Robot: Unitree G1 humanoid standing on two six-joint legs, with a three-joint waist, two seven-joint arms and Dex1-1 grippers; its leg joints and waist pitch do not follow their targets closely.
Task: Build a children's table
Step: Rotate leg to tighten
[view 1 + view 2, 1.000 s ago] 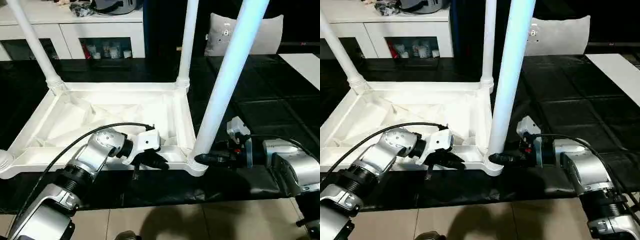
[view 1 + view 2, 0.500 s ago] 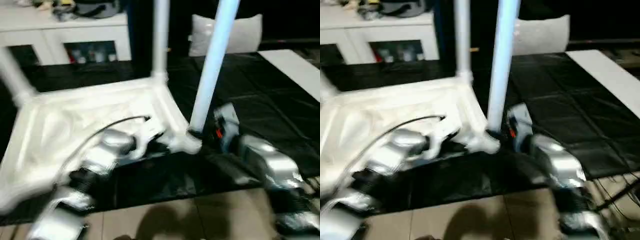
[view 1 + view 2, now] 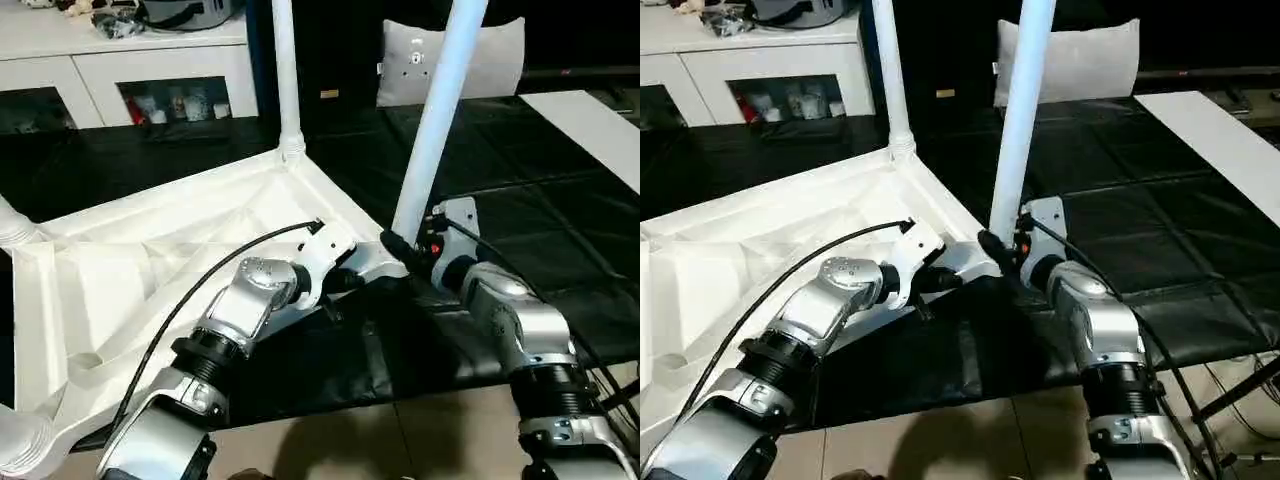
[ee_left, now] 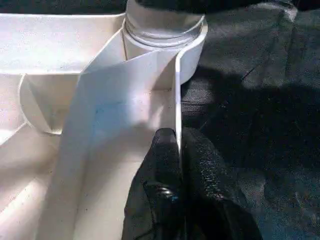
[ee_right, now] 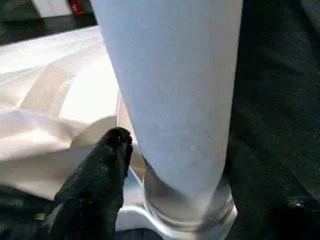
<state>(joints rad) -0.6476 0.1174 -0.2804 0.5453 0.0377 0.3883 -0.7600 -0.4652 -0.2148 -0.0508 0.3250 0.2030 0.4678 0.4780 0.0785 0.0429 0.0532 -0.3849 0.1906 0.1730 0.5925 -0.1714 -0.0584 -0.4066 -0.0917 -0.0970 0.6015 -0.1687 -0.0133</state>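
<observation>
Pinching table top (image 3: 150,270) rim, left gripper (image 4: 177,150), right gripper (image 3: 400,250) beside leg (image 3: 435,120)

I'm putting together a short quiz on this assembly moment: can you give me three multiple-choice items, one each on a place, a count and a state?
1. Where is the left gripper?
A. on the tabletop's rim wall by the near corner socket
B. on the cushion
C. on the cabinet

2. How many legs can be counted standing in the tabletop, in the left eye view?
A. none
B. two
C. six

3. How do the left gripper's jaws stand?
A. wide apart
B. shut on the thin rim wall
C. around a leg

Answers: 1 A, the left wrist view shows it at the rim below the socket. 2 B, the far leg and the near leg rise upright. 3 B, the jaws pinch the wall's edge.
</observation>
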